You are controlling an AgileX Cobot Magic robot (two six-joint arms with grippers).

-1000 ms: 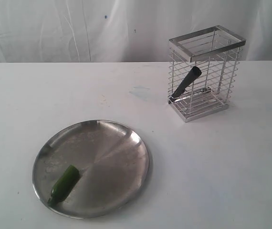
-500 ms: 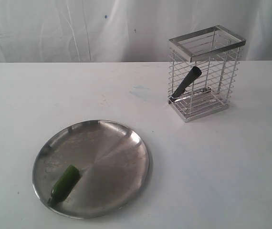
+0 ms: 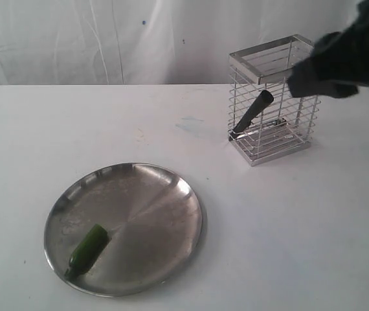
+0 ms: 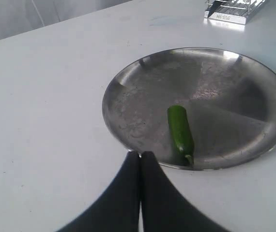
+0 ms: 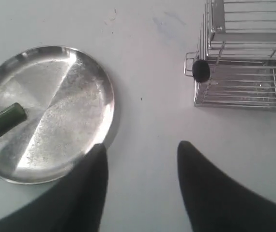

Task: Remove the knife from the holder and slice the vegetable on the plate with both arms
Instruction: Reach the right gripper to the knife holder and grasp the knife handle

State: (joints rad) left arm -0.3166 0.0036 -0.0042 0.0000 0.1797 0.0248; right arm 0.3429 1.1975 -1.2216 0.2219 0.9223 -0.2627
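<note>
The knife (image 3: pixel 252 114) leans inside the chrome wire holder (image 3: pixel 276 139) at the back right, black handle up; its handle end (image 5: pixel 201 71) also shows in the right wrist view. The green vegetable (image 3: pixel 89 249) lies on the front left of the steel plate (image 3: pixel 152 207). My right arm (image 3: pixel 341 63) is a dark blur in front of the holder's top right corner. My right gripper (image 5: pixel 142 146) is open and empty, high over the table in front of the holder (image 5: pixel 244 92). My left gripper (image 4: pixel 139 153) is shut and empty, just outside the plate's rim (image 4: pixel 128 77), near the vegetable (image 4: pixel 180 128).
A white table (image 3: pixel 288 227) carries everything, with a white cloth backdrop (image 3: pixel 107 39) behind it. The table's back edge runs close behind the holder. The holder's base (image 4: pixel 232 10) shows in a corner of the left wrist view.
My right arm has come into the exterior view at the top right, by the holder's top. Knife, holder, plate and vegetable have not moved.
</note>
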